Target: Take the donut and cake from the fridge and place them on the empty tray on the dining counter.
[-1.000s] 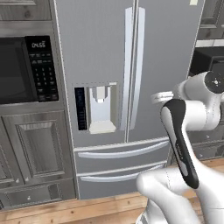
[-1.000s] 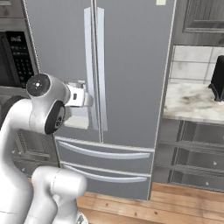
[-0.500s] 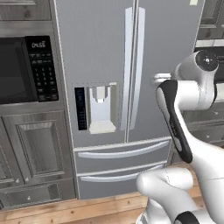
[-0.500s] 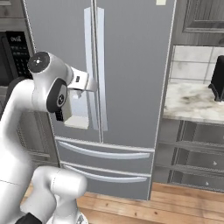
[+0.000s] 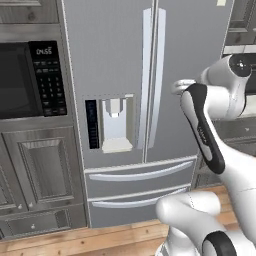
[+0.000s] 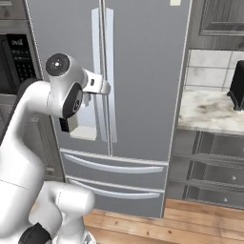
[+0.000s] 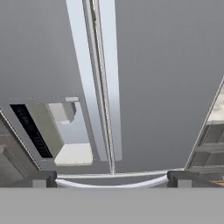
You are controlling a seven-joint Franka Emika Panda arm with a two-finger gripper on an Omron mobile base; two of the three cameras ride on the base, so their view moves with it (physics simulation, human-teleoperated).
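While we face the closed fridge [image 5: 130,100], its two doors shut and long handles [image 7: 103,87] meeting at the centre seam, the microwave [image 5: 30,75] sits to its left, and our gripper [image 7: 111,179] hangs before the handles, fingers [image 7: 41,179] spread wide and holding nothing.

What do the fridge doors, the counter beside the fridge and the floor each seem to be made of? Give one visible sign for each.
Fridge: probably brushed stainless steel, an even matte grey with pale sheen on its long handles.
Counter: looks like polished marble or similar stone, white with grey veining.
Floor: seemingly wood, warm brown planks with seams between boards.
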